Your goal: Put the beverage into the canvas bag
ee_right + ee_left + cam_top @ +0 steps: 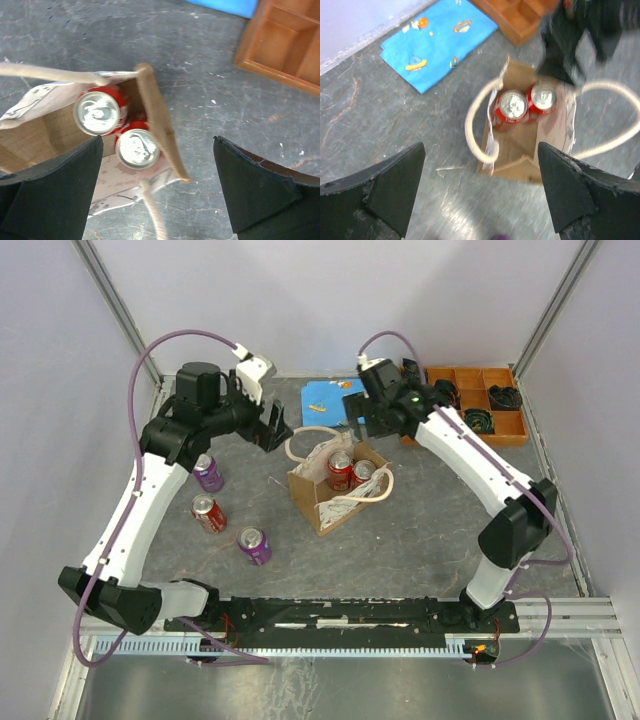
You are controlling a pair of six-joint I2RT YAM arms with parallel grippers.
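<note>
The desk [430, 540] carries the canvas bag [322, 505] near its middle, toward the far edge, with two red cans [341, 472] upright inside. The left claw [272, 426] and right claw [362, 424] hover beside it, both spread wide and empty. Three loose cans [208, 513] wait near the left edge. A rope handle [467, 120] could snag a claw and tip the soft bag. The room left inside is hard to judge.

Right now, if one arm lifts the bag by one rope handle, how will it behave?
It would probably tilt: the bag holds two red cans at one end. Its walls look bent, so they may sag.
</note>
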